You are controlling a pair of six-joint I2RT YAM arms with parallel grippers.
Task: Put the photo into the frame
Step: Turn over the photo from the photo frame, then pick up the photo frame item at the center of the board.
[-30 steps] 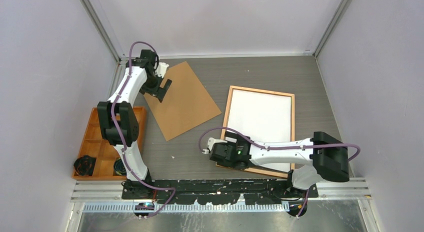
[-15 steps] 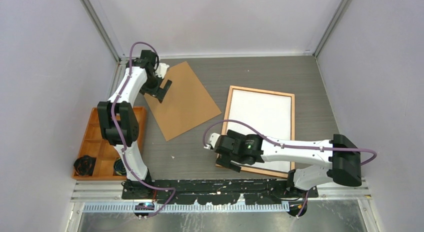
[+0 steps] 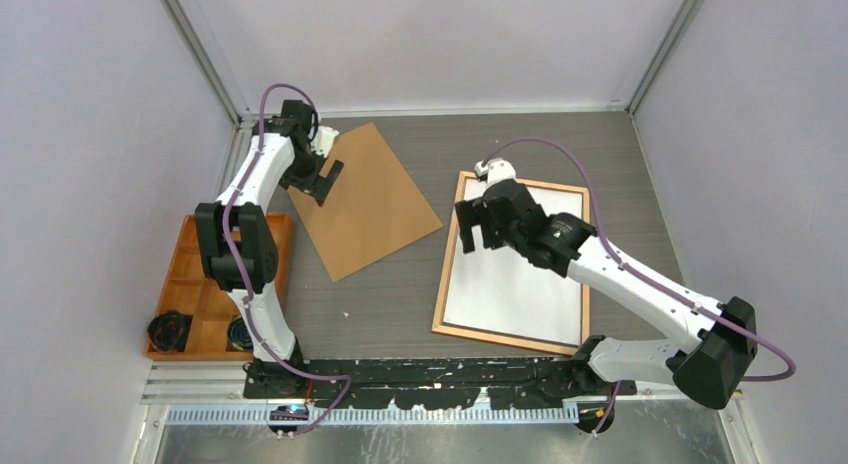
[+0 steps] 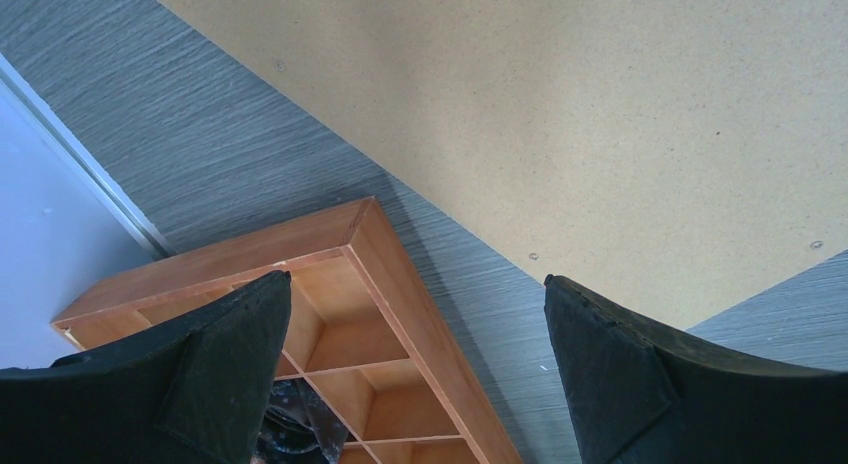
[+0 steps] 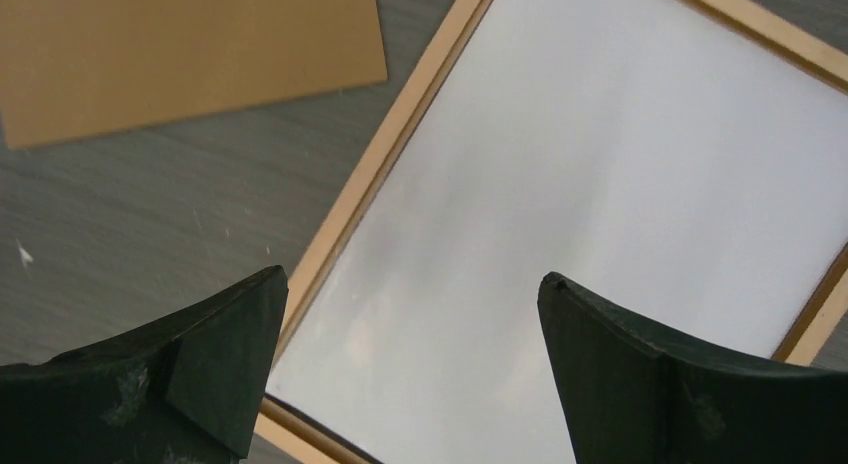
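Note:
The frame (image 3: 446, 274) lies flat right of centre, its orange-brown rails showing. The photo (image 3: 520, 269) lies inside it with the plain white back up. The brown fibreboard back (image 3: 365, 199) lies apart on the table to the left, tilted. My right gripper (image 3: 478, 226) is open and empty, above the frame's far left corner. In the right wrist view the open gripper (image 5: 410, 277) hovers over the photo (image 5: 600, 184) and the frame's rail (image 5: 400, 154). My left gripper (image 3: 318, 179) is open and empty at the fibreboard's left edge; its wrist view (image 4: 415, 279) shows the fibreboard (image 4: 550, 114).
An orange compartment tray (image 3: 172, 284) with black items (image 3: 170, 329) stands at the near left, also in the left wrist view (image 4: 400, 284). Walls close the table on the left, far and right sides. The fibreboard also shows in the right wrist view (image 5: 190, 54).
My right arm has swung from the frame's near left corner out to its far left corner, still open. The left arm, frame, photo and fibreboard have not moved.

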